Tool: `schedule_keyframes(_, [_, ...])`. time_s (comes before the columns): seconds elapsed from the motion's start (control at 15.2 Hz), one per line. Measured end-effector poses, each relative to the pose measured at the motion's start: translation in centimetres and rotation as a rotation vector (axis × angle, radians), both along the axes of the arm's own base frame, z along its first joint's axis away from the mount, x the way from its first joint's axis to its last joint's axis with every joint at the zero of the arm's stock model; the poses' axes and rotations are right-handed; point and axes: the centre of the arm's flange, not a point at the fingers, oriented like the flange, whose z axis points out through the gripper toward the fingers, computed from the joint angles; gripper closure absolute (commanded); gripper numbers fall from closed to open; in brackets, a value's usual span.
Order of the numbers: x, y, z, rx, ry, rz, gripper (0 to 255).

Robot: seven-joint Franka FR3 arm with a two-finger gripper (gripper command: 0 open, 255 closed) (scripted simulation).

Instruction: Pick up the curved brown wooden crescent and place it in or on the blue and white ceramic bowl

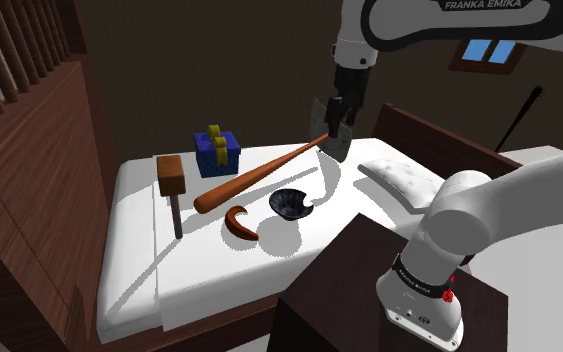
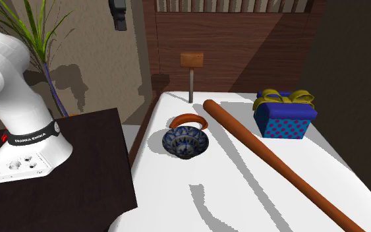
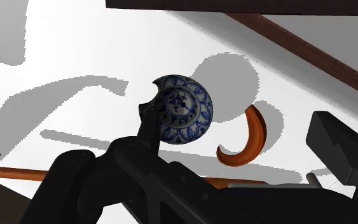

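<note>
since the crescent (image 1: 239, 222) lies flat on the white bedcover (image 1: 139, 270) with nothing resting on it, and the gripper (image 1: 334, 132) hangs high over the bed, the pick looks not yet begun. the black fingers (image 3: 336, 145) stand apart in the wrist view and clasp nothing, so the pincer is open and empty. the brown curved piece sits just beside the blue and white bowl (image 1: 291, 203), on the side towards the mallet (image 1: 172, 182); whether it touches the bowl i cannot tell. a long bat (image 1: 257, 176) runs slantwise across the cover between the bowl and the blue gift box (image 1: 216, 152) with its yellow bow, and its thick end comes near one tip of the crescent, which could crowd a finger there. the height of the hand makes sense as a looking pose: from there the wrist camera takes in crescent and bowl together. my guess is that the next move calls for shifting over the middle of the arc, setting the fingers across its narrow width, then lowering. the carry to the bowl would be short and cross nothing. whether the bowl sits mouth up i cannot tell, which may decide between in and on. the dark stand (image 1: 354, 290) is at the bed's near edge.
</note>
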Motion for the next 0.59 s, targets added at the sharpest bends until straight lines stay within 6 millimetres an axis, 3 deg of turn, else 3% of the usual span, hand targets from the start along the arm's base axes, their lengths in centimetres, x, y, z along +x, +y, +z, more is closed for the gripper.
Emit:
schedule_keyframes(0.2, [1.0,0.3,-1.3,0.001,0.002,-0.003,0])
schedule_keyframes(0.59, [5.0,2.3,-7.2,0.006,0.005,-0.016,0])
